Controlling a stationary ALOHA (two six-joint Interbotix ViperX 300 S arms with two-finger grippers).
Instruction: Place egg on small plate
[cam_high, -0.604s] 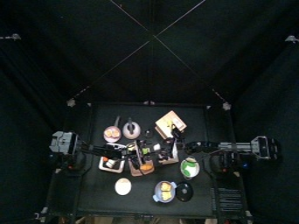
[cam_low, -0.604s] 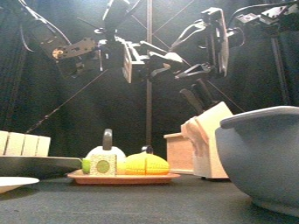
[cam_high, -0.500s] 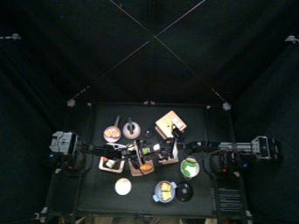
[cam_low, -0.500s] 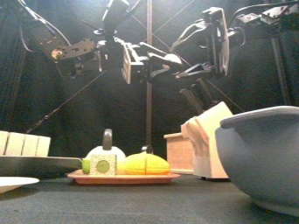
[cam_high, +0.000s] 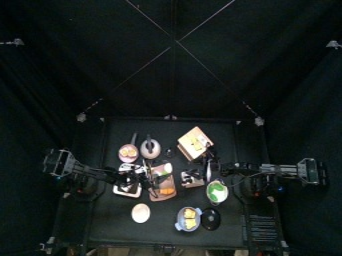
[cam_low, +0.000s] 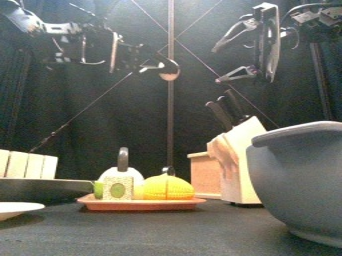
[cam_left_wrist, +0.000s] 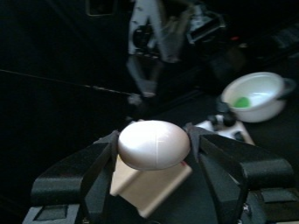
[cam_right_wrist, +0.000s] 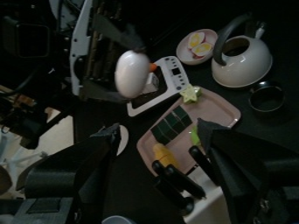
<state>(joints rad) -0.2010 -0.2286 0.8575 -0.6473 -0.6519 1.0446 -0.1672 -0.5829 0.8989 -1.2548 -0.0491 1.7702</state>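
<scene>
Between the jaws of the left gripper sits the egg, clamped on both sides and held in the air above the table; the front view shows it as a pale oval high over the tray of food. The small plate lies near the table's front edge on the left side, bare, with its rim just visible in the front view.

The right gripper hovers on its own side with jaws spread apart, gripping nothing.

To complete the step, carry the egg toward the front edge until it is centred over the small plate, then descend straight down. Keep the grip steady during travel, since the egg is smooth and round. Release only once the egg rests on the plate, and open slowly, as it may roll off the flat surface.
</scene>
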